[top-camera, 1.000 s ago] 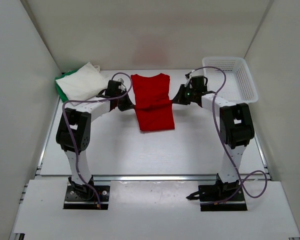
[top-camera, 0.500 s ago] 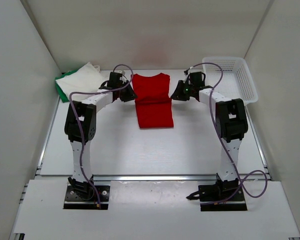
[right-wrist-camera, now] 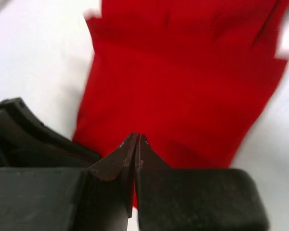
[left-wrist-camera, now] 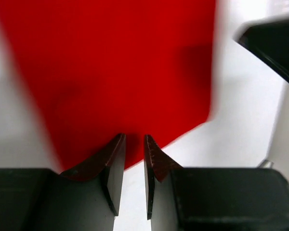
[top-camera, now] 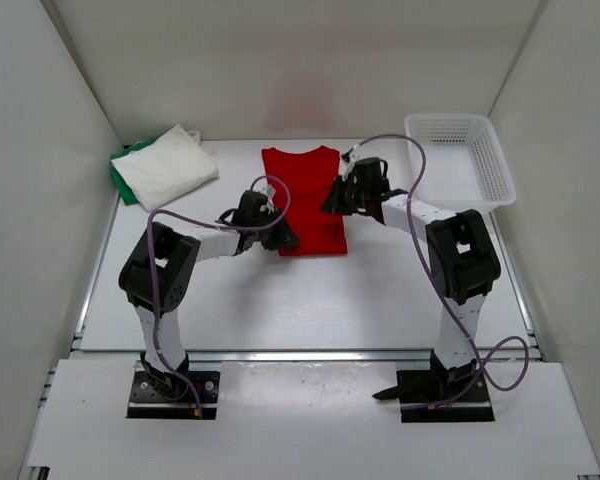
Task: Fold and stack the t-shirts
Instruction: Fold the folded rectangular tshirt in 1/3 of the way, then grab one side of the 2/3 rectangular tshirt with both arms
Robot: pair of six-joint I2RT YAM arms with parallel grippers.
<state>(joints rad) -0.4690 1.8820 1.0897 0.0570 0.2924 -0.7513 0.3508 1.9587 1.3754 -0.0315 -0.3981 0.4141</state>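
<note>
The red t-shirt (top-camera: 305, 190) lies flat at the middle of the table, long and narrow with its sides folded in. My left gripper (top-camera: 285, 238) sits low at the shirt's near left corner. In the left wrist view its jaws (left-wrist-camera: 135, 139) stand a narrow gap apart at the red cloth's (left-wrist-camera: 120, 72) edge, with bare table between them. My right gripper (top-camera: 332, 203) is over the shirt's right edge. Its jaws (right-wrist-camera: 136, 137) are shut tip to tip above the red cloth (right-wrist-camera: 183, 72). The white t-shirt (top-camera: 168, 165) lies folded on the green t-shirt (top-camera: 122, 178) at the back left.
A white mesh basket (top-camera: 458, 119) stands at the back right. White walls close in the table at the back and on both sides. The right arm's dark link (left-wrist-camera: 274, 48) shows in the left wrist view, and the left arm (right-wrist-camera: 29, 130) shows in the right wrist view.
Both grippers let go of the red shirt after carrying its fold back. The left one then came down to the near left corner. The right one moved in over the right edge and shut.
</note>
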